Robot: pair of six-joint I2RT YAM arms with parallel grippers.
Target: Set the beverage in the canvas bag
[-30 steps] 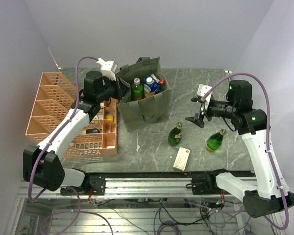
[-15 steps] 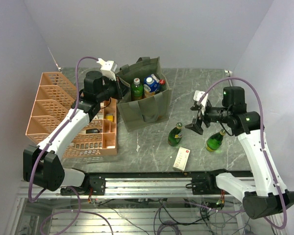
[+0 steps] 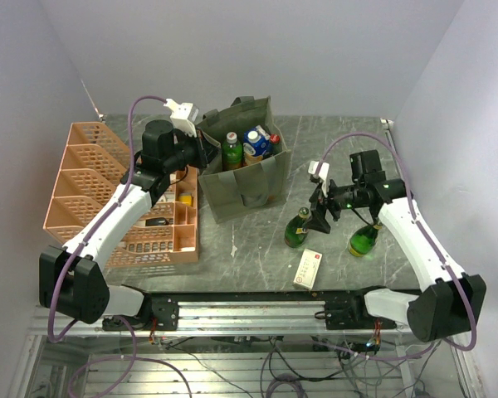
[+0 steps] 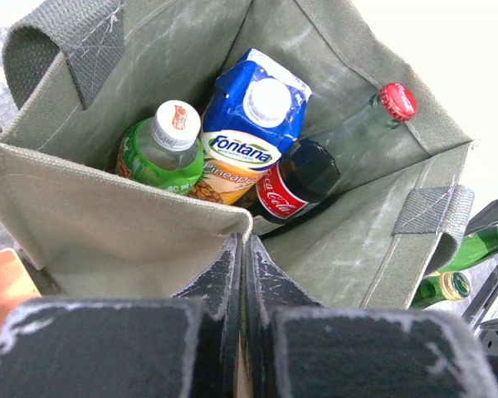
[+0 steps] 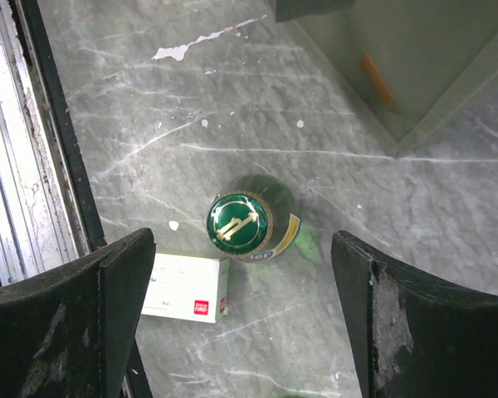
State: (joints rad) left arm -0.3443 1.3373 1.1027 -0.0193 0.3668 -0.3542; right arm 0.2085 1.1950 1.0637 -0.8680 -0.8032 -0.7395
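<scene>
On the left, no change: still pinching the near rim of the canvas bag point(image 3: 249, 186) with the left tool point(image 4: 242, 249), blades pressed together on the fabric, keeping the mouth open beside the pink crate point(image 3: 108, 191). Inside already: a green-label bottle point(image 4: 159, 149), a blue carton point(image 4: 249, 124), a cola bottle point(image 4: 315, 166). Just right of the bag, on the counter point(image 3: 257, 249): an upright green bottle point(image 5: 239, 222), not yet gripped. Over the last second, lowered the right tool point(image 5: 242, 245) to straddle its cap, blades well apart, touching nothing. Probably ready to descend further and close. Farther right, a second green bottle point(image 3: 363, 240) waiting.
</scene>
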